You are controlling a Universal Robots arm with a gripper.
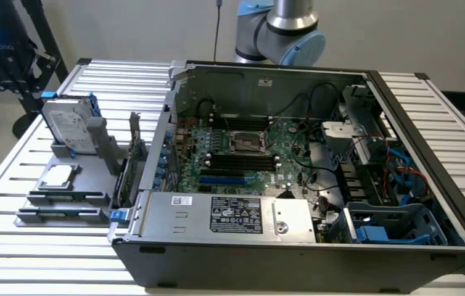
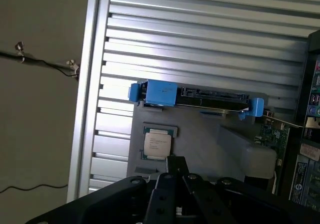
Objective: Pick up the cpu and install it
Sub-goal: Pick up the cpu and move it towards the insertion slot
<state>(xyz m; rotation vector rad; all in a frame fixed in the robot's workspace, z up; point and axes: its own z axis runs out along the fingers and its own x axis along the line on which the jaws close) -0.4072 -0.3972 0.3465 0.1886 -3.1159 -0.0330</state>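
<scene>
We saw the cpu (image 1: 58,176) lying flat on a grey holder (image 1: 92,179) near the slatted table's (image 1: 18,246) edge at the exterior view's left, in front of the upright hard drive (image 1: 68,126) and beside the open computer case (image 1: 298,259). The gripper (image 2: 176,170) hung above the cpu, clear of it. The gripper was shut.

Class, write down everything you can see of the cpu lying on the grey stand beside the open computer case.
The cpu is a small flat square chip with a silvery metal top, faint print on it, and a darker greenish rim. It lies flat, top up, on the grey stand, near the upright hard drive and outside the open computer case. Only the stand touches it.
</scene>
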